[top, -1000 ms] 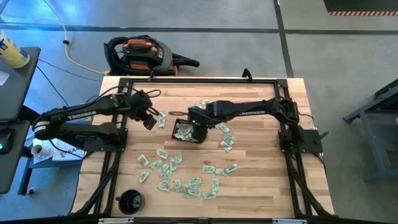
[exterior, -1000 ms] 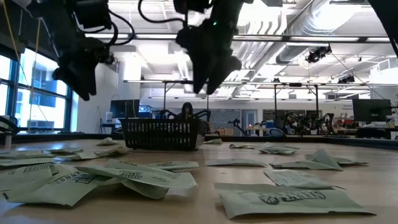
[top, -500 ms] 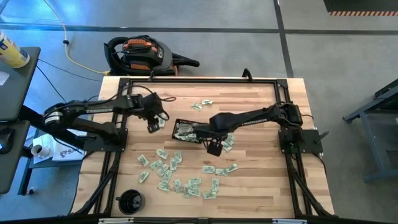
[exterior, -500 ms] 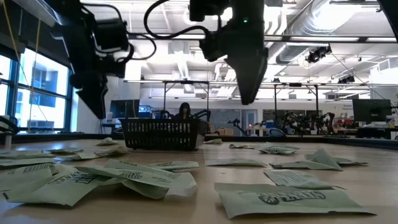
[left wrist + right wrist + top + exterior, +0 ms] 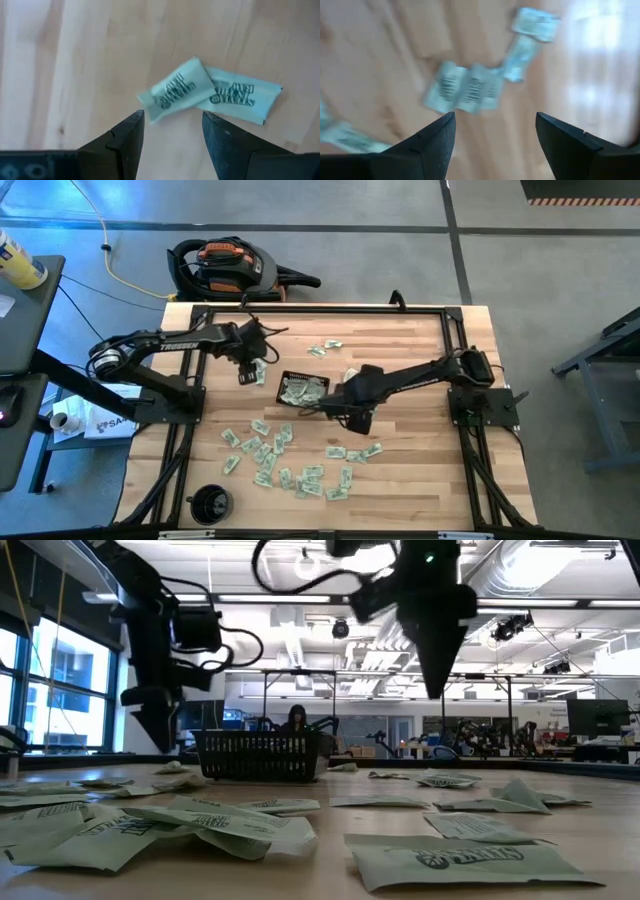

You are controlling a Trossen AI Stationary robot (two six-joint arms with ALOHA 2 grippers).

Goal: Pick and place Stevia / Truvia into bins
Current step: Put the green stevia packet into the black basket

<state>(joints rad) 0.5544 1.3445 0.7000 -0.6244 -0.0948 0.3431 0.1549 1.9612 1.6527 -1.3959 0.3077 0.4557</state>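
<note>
Reaching with both open, empty claws, you are hunting small pale green paper sachets [image 5: 262,450]; left claw [image 5: 172,132] is needing to drop onto two [image 5: 207,91], right claw [image 5: 495,135] is hovering.

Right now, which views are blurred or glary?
Right wrist view: motion-smeared, the sachets streaked, a bright washed-out patch along one edge. Left wrist view: sharp enough to show print on two overlapping sachets. Low view: backlit by ceiling lights, both arms silhouetted, the black tray dark. High view: even light.
</note>
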